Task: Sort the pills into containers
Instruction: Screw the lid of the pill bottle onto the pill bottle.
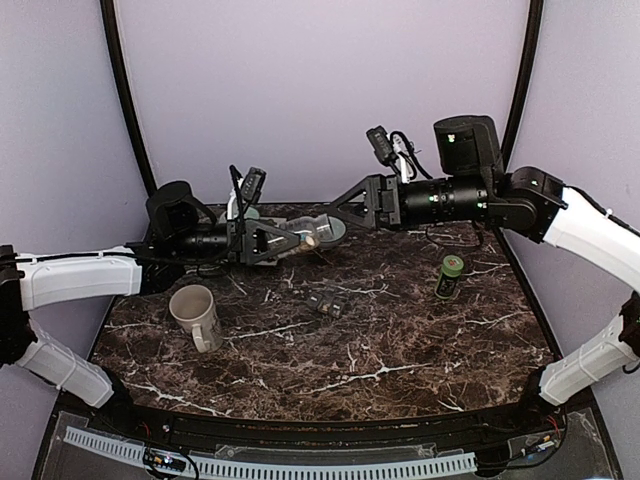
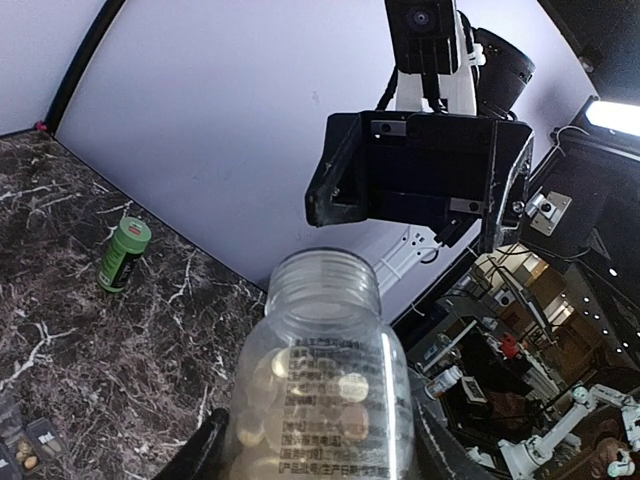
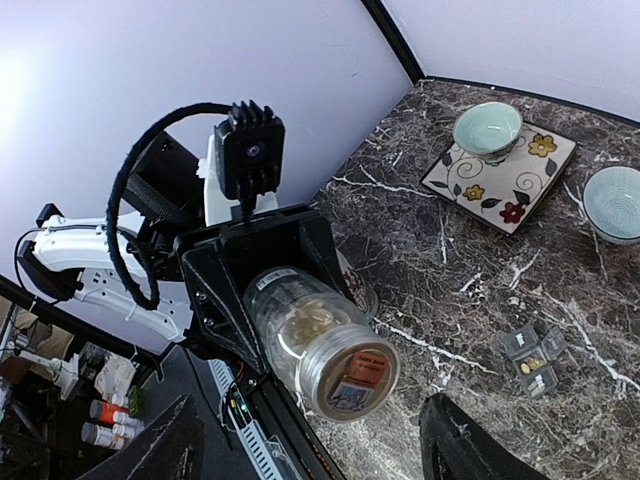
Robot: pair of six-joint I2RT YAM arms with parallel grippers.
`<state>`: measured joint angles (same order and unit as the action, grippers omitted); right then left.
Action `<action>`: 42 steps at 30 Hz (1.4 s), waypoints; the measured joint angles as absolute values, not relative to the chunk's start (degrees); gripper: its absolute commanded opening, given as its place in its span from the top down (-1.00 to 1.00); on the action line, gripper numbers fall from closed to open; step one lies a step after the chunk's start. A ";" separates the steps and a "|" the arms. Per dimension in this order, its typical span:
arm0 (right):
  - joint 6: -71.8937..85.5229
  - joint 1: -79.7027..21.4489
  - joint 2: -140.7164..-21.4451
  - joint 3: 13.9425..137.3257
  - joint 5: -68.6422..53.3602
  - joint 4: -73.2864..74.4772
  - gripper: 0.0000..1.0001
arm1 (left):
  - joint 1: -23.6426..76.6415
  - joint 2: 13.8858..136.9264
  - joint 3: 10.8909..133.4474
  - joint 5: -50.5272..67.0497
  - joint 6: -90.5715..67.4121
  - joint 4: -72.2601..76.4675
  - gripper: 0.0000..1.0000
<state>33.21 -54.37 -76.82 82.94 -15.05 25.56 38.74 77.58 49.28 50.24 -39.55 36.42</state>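
Top external: the left tool (image 2: 318,448) clamps the clear pill bottle (image 2: 325,345) above the counter's (image 1: 360,355) 12 o'clock edge. The right tool (image 3: 315,428) gapes wide at its mouth, holding nothing. A green canister (image 1: 449,276) lies at 3 o'clock. The walls are lilac.

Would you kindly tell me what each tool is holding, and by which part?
The left tool grips the clear pill bottle around its body, with the neck sticking out. The right tool is open and holds nothing.
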 measured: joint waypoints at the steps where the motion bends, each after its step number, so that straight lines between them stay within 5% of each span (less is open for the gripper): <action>1: 33.06 -54.37 -76.82 82.94 -15.25 25.47 -0.50 | 38.72 78.13 49.50 51.11 -40.34 36.88 1.00; 29: 32.25 -54.39 -78.54 82.54 -19.64 25.34 -0.41 | 38.39 83.48 52.93 61.32 -50.63 45.43 1.00; 42: 33.15 -54.43 -79.72 82.50 -21.30 25.30 -0.01 | 38.09 84.86 53.49 62.41 -51.48 45.71 1.00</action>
